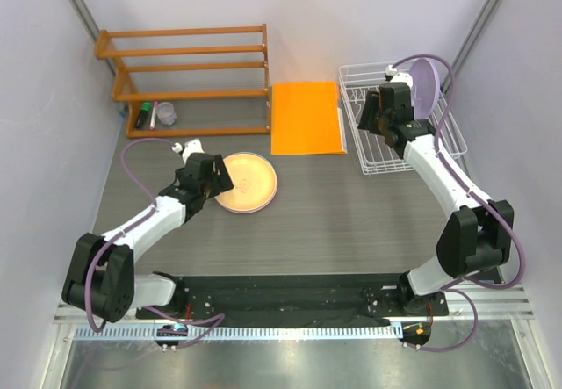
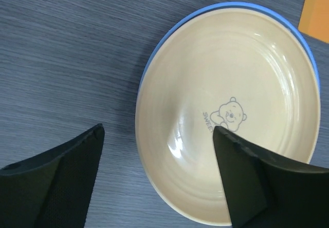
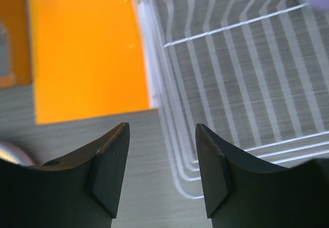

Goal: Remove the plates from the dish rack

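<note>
One lavender plate [image 1: 428, 83] stands in the dish rack's [image 1: 376, 159] far corner. Left of the rack, the left gripper [image 2: 158, 130] gapes over the stacked plates [image 2: 231, 84]; the right gripper [image 3: 162, 151], parted and empty above the rack's left wall, may snag wires.

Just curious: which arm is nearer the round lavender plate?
Right. The right end effector hovers over the white wire dish rack holding the lavender plate; the left end effector is far away.
</note>
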{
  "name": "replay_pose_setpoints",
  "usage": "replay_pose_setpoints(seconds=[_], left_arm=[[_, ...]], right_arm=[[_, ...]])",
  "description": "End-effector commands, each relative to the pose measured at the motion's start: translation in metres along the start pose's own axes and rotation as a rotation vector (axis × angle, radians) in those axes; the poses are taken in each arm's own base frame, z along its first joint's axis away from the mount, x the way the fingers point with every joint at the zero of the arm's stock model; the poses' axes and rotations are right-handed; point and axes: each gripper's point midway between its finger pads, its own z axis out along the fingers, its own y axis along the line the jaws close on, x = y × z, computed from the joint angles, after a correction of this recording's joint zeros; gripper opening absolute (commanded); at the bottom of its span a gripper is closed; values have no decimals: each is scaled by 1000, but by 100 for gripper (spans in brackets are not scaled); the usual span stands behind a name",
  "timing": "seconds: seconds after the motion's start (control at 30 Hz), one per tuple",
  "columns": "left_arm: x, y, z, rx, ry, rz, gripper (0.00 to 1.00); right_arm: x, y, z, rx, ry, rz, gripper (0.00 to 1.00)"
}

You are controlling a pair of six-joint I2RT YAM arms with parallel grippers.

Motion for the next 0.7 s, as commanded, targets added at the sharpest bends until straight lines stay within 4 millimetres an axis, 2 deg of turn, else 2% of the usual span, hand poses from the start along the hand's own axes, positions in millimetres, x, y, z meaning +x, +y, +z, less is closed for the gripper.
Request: replay_pose_setpoints(seconds=[0.0, 0.03, 0.07, 0.1, 0.23, 0.27, 0.33, 0.37, 0.4, 0.47, 0.53, 0.67], left_arm=[[-38, -20, -19, 80, -93, -19, 90], [-46, -25, -25, 103, -113, -25, 92], [-48, -31, -29, 134, -113, -26, 98], [-53, -36, -32, 163, -126, -20, 99], [-62, -65, -45, 316, -134, 10, 99], [-63, -71, -46, 343, -130, 14, 99], [-60, -88, -49, 433, -102, 25, 100], [-58, -91, -49, 449, -88, 29, 100], [-52, -94, -45, 459, -60, 35, 100], [-54, -103, -45, 502, -60, 37, 99], [-47, -103, -39, 508, -47, 34, 100], [-41, -103, -31, 508, -37, 33, 99]], right_arm=[[-68, -51, -14, 321, -213, -65, 63], [-73, -70, -13, 432, -235, -77, 65], [-82, -77, -13, 475, -266, -91, 66], [-90, -86, -14, 527, -296, -92, 68], [-110, -113, -2, 637, -333, -125, 72], [-114, -123, 9, 661, -345, -124, 73], [-124, -136, 14, 717, -352, -163, 73], [-119, -144, 27, 759, -317, -194, 73], [-132, -151, 22, 800, -334, -198, 73], [-139, -158, 34, 795, -352, -206, 73], [-145, -175, 44, 840, -363, -205, 73], [-152, -185, 62, 859, -341, -256, 73]])
